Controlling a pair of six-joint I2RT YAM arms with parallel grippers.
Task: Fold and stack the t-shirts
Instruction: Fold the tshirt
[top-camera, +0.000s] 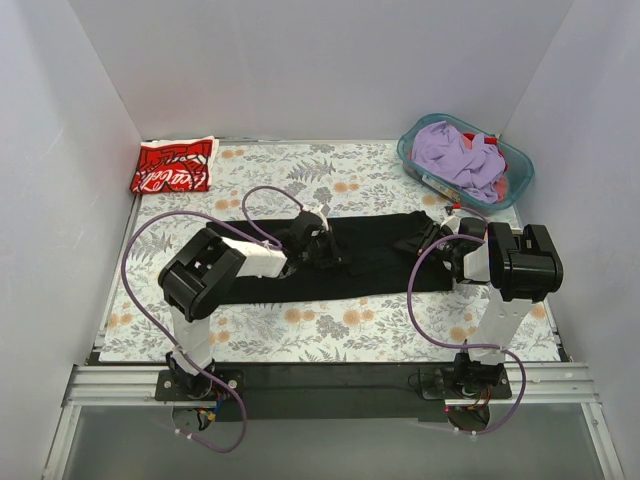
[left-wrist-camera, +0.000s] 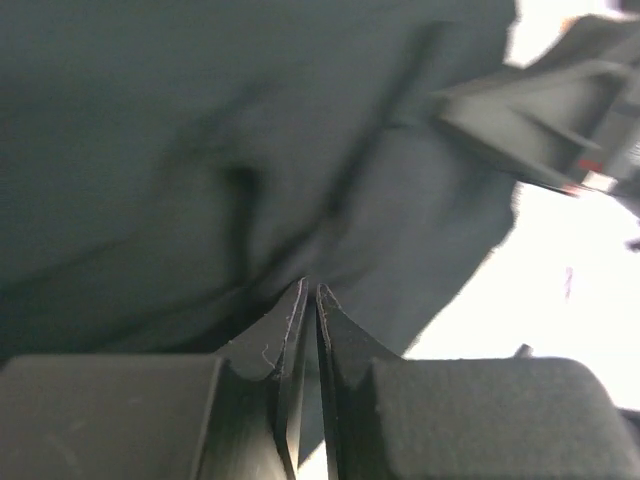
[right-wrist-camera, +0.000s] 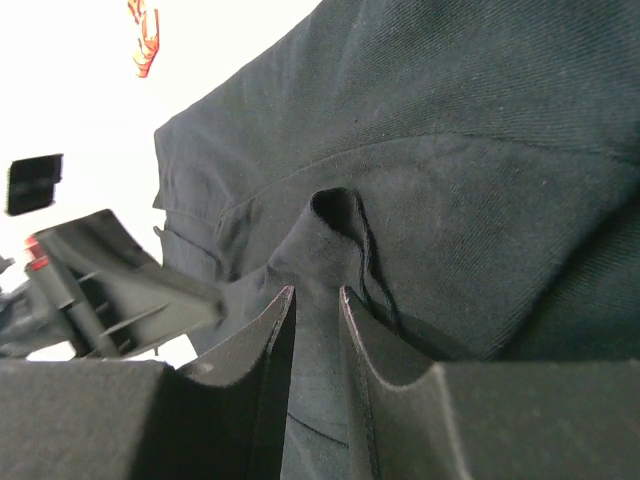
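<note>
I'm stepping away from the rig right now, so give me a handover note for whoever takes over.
Left gripper: jaws shut on the black t-shirt, near its middle.
Right gripper: jaws part open over its right end.
The black t-shirt lies in a long strip across the table. The red t-shirt is at the far left corner.
Done: red folded.
Left: fold the black, stack it on the red. More cloth is in the basket.

Table (top-camera: 330, 325) has a floral-print cover. Directly on it: large black cloth t-shirt (top-camera: 375, 260), stretched left-right across the middle; folded red t-shirt with white lettering (top-camera: 173, 166), far-left corner; teal plastic basket (top-camera: 425, 178) holding purple clothes (top-camera: 455, 158), far-right corner.
</note>
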